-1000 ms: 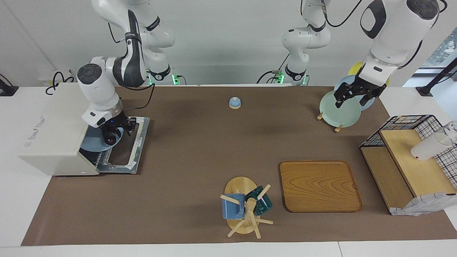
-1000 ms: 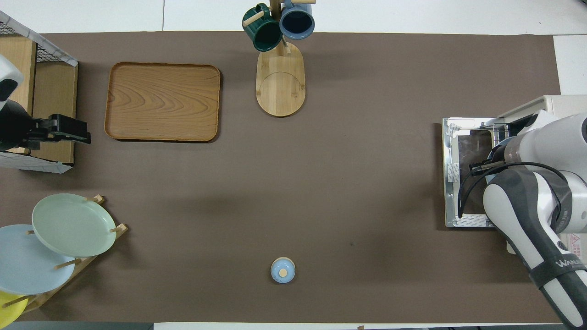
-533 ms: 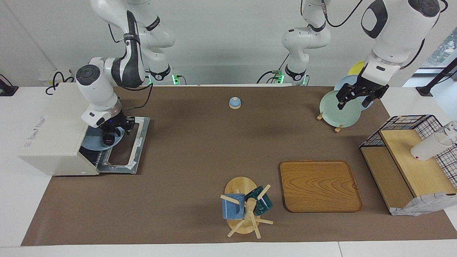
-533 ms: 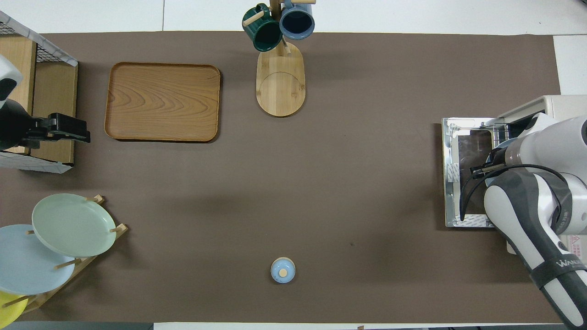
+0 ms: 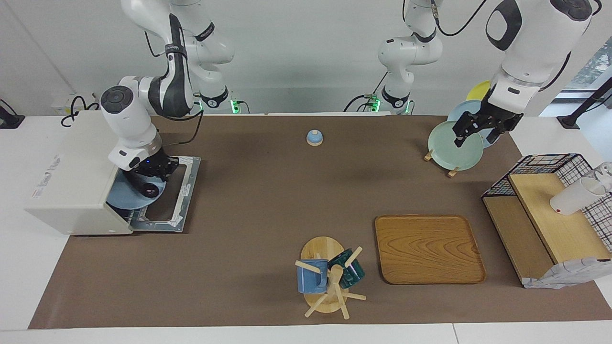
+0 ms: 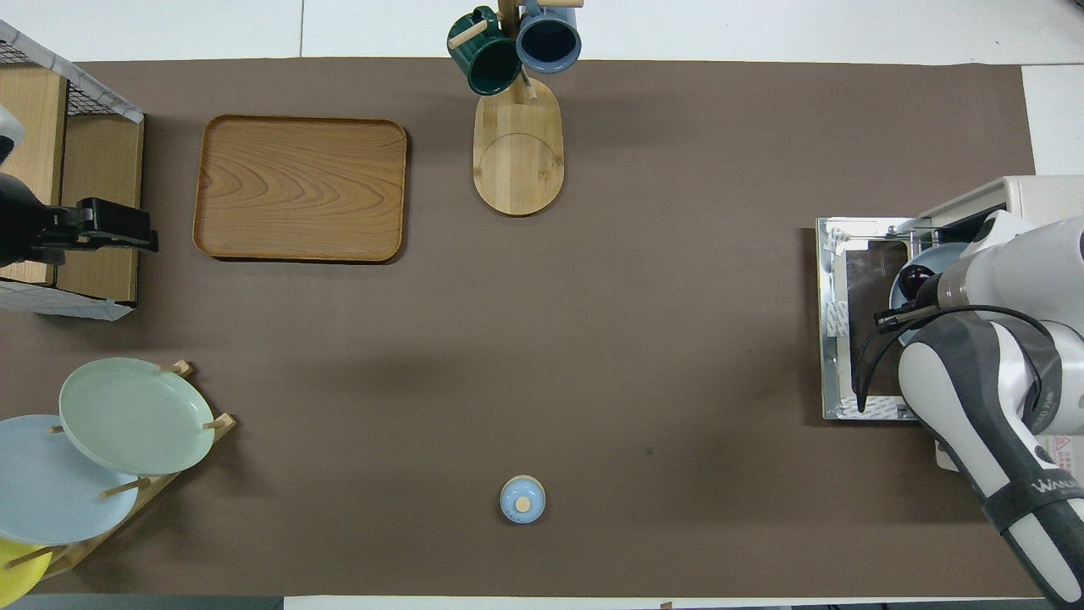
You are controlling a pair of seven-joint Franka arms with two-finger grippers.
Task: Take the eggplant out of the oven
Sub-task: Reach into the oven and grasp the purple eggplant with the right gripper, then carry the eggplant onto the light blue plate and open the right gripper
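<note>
Facing view, taken from its left edge across: the cream oven point(image 5: 71, 177) sat at the right arm's end of the table, its door point(image 5: 168, 193) folded down flat on the brown mat point(image 5: 267, 191). A blue plate point(image 5: 125, 196) lay in the oven's mouth, partly out over the door, and the dark eggplant point(image 5: 151, 190) rested on it. The right gripper point(image 5: 154, 168) was just above the eggplant; its fingers were nearly shut, but whether they held anything could not be told. Further along stood a small blue bell point(image 5: 314, 137), a mug rack point(image 5: 330, 279), a wooden tray point(image 5: 429, 248) and a plate rack point(image 5: 454, 143). The left gripper point(image 5: 480, 130) hung in the air near the wire basket, its fingers spread with nothing between them. A wire basket point(image 5: 550, 210) stood at the left arm's end.
</note>
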